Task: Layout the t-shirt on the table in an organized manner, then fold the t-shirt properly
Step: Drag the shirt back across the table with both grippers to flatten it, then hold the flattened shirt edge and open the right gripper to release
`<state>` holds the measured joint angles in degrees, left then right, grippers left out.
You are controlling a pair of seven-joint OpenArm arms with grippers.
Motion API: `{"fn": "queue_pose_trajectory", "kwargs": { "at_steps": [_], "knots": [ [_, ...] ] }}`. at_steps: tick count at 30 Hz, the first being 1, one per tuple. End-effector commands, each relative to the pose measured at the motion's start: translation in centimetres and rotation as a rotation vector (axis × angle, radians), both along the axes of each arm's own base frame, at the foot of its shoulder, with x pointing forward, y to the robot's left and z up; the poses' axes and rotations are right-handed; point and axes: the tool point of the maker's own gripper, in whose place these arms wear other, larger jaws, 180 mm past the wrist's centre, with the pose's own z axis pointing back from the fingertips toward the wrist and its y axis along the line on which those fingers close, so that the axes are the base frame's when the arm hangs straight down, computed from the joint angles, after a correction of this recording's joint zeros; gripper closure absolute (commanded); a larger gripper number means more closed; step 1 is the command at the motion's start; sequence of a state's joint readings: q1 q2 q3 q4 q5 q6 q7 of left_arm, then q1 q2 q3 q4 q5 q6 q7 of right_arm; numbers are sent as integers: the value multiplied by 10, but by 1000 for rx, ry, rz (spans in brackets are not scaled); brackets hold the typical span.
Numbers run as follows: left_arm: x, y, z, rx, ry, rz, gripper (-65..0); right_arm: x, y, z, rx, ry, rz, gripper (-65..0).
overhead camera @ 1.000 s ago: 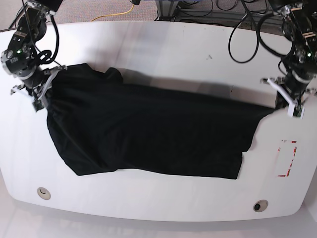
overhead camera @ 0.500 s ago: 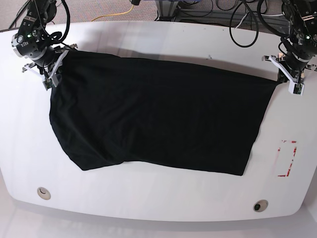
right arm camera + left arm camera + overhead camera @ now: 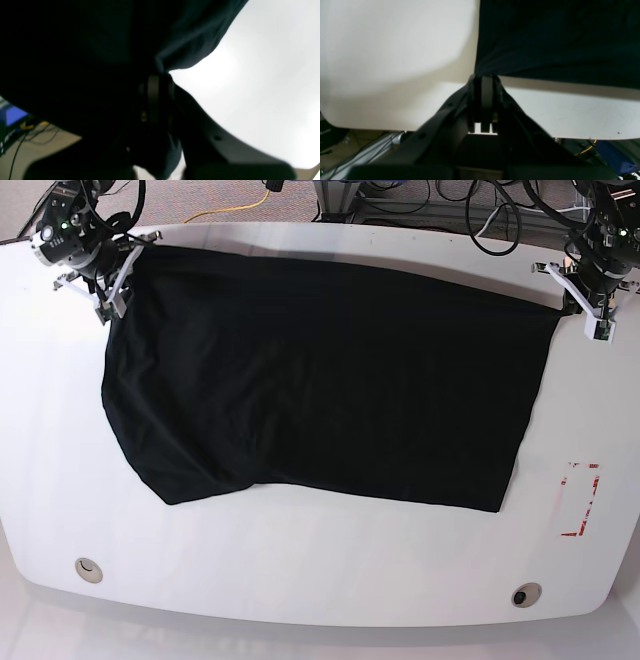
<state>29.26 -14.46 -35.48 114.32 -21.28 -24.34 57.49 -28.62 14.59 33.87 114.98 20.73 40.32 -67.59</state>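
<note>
The black t-shirt [image 3: 320, 380] is stretched wide across the white table [image 3: 330, 570], its far edge pulled taut between both arms. At the far right corner my left gripper [image 3: 578, 305] is shut on the t-shirt; the left wrist view shows the t-shirt [image 3: 557, 37] gathered into the closed left gripper [image 3: 483, 77]. My right gripper [image 3: 122, 275] is shut on the far left corner. From the right wrist camera, the t-shirt [image 3: 100, 37] bunches at the closed right gripper [image 3: 160, 75]. The near left part hangs in soft folds.
A red dashed rectangle [image 3: 580, 498] is marked near the right edge. Two round grommets [image 3: 88, 569] [image 3: 525, 594] sit near the front edge. Cables [image 3: 500, 220] and a yellow wire [image 3: 245, 205] lie on the floor beyond the far edge.
Both arms have carried the shirt's corners toward the table's far edge. The cloth has gone from a looser, wide sheet to a taut one.
</note>
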Motion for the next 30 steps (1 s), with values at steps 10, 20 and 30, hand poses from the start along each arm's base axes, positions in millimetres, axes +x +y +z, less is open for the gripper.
{"fn": "queue_pose_trajectory", "kwargs": {
  "at_steps": [10,20,30],
  "knots": [
    [6,16,14,57,-37,23,0,6,-5,5,-32,-19,-12,-14],
    [66,-10,31,14,-164,-43,0,44,-9,17,-35,-109,-23,-16],
    [104,-31,37,-26,-215,-96,0,64,-31,7,-93,-87,-78,-17]
  ]
}}
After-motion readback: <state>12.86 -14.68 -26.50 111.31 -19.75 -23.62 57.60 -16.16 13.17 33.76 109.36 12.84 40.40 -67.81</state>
